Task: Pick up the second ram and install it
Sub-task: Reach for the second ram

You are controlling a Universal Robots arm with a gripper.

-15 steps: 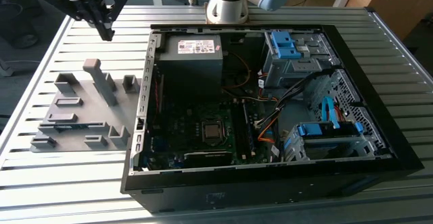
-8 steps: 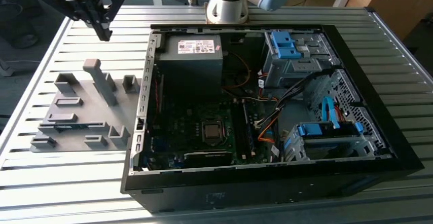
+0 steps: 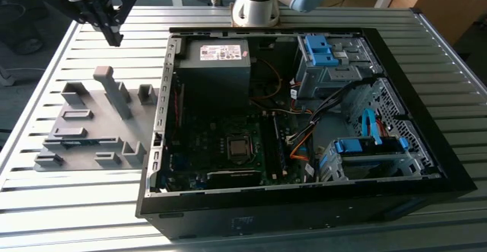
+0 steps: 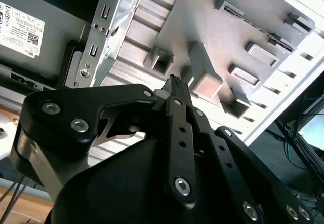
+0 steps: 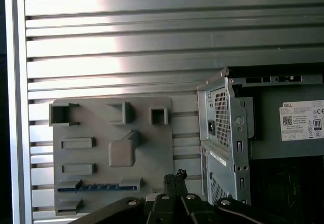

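A ribbed metal tabletop (image 3: 76,206) is carrying a grey tray (image 3: 97,127) just beside an open computer case (image 3: 304,198). The second ram (image 5: 96,187) is sitting edge-up in a tray slot. The jaws are hanging well above it, pressed together, gripping nothing.

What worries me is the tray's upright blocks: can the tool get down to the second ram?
Probably yes. The tool hangs high, off to one side of the tray. The second ram sits in its slot with nothing over it, and the tall block stands apart from it.
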